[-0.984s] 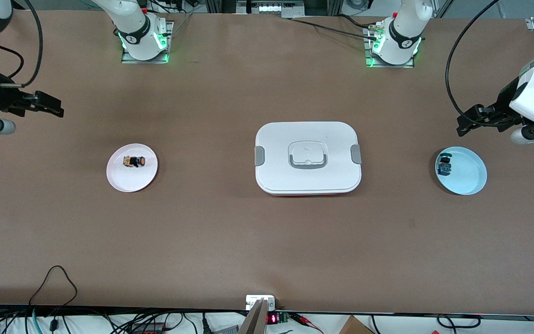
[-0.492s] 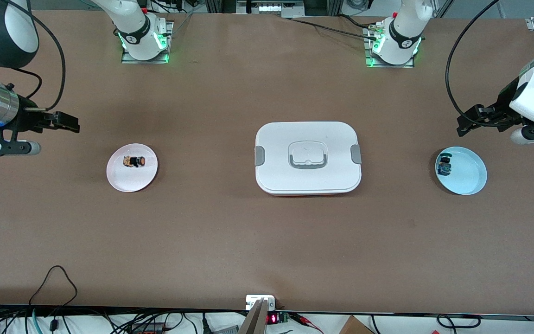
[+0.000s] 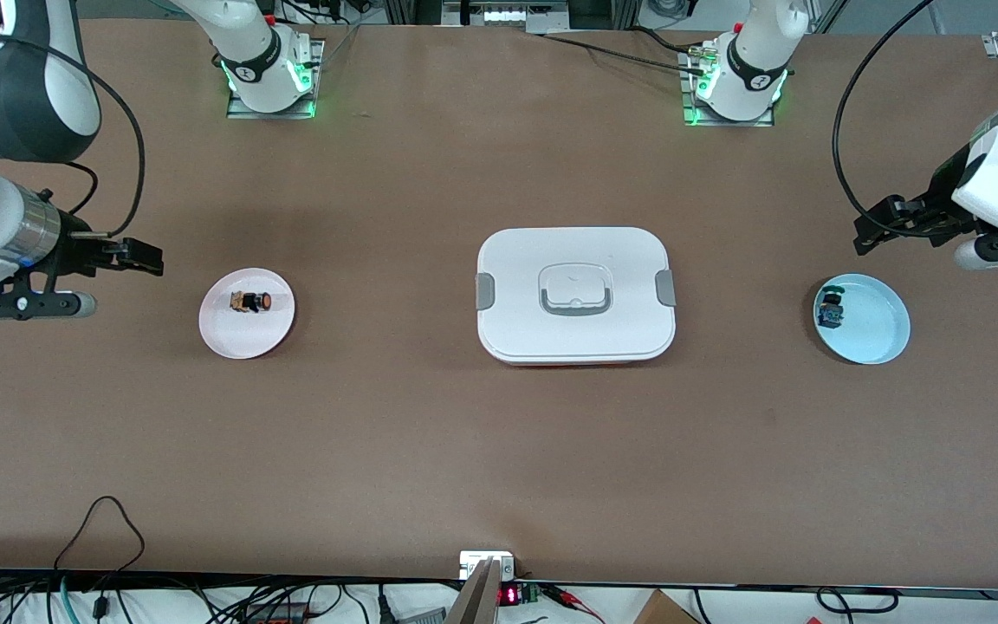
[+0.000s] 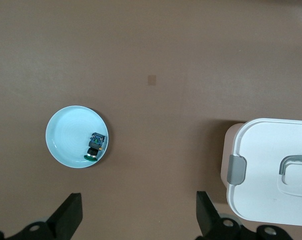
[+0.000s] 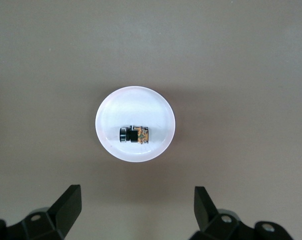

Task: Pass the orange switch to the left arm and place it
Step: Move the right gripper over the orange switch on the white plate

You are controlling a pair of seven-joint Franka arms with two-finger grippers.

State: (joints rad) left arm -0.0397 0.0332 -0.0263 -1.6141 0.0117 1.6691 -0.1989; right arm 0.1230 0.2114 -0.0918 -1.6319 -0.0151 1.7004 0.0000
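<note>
From the front camera, the box sits in the middle of the table, lid on and handle lying flat. Toward the right arm's end stands a pale pink plate, and the orange switch lies on it, about in the middle of the plate. Toward the left arm's end, well apart from the box, stands a light blue plate with a small blue-and-black part lying near its rim on the side facing the box. The right gripper is up in the air over bare table just beside the pink plate, at the right arm's end. The left gripper hangs over bare table near the blue plate, and that arm waits.

In the left wrist view, the left gripper has its two fingers spread wide with nothing between them. Below lie the blue plate with the blue-and-black part on it, and a corner of the box with one grey clip.

In the right wrist view, the right gripper is likewise spread wide and empty. The pink plate is below it with the orange switch lying on its side in the middle, untouched.
</note>
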